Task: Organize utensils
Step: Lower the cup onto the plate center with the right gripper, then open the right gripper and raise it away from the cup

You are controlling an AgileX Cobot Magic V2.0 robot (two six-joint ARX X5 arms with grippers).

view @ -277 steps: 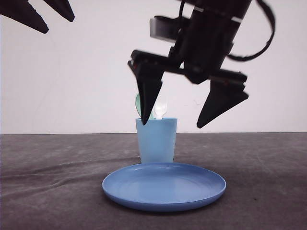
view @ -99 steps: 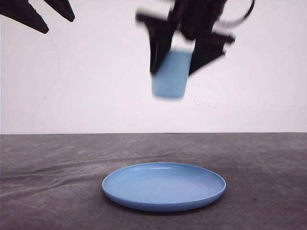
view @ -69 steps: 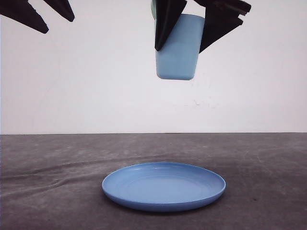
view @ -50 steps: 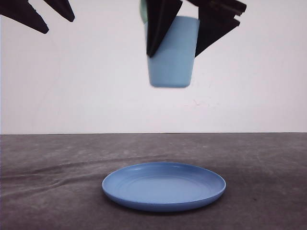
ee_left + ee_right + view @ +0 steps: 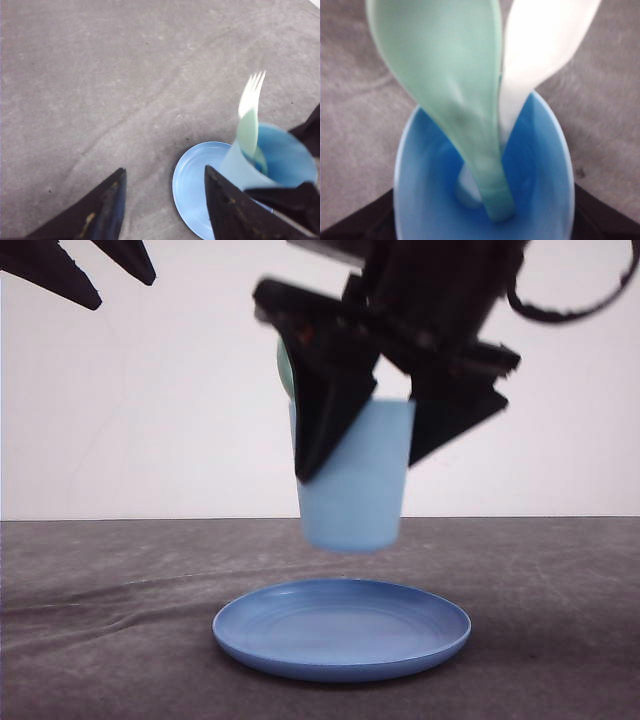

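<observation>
My right gripper (image 5: 360,470) is shut on the light blue cup (image 5: 352,500) and holds it in the air just above the blue round plate (image 5: 340,632). The mint-green spoon (image 5: 445,65) and the white fork (image 5: 545,45) stand in the cup (image 5: 420,170), handles down. From the front, a green sliver of the spoon (image 5: 284,365) shows behind one finger. The left wrist view shows the fork (image 5: 251,92), spoon (image 5: 247,132), cup (image 5: 280,160) and plate (image 5: 192,185). My left gripper (image 5: 122,292) hangs open and high at the far left, its fingers (image 5: 164,170) holding nothing.
The grey cloth-covered table (image 5: 110,640) runs back to a white wall (image 5: 150,420). Bare cloth lies on both sides of the plate and in front of it.
The right gripper closed on the cup behind the plate and lifted it high. In the last half second it has come down and toward the camera, over the plate. The left gripper stayed still.
</observation>
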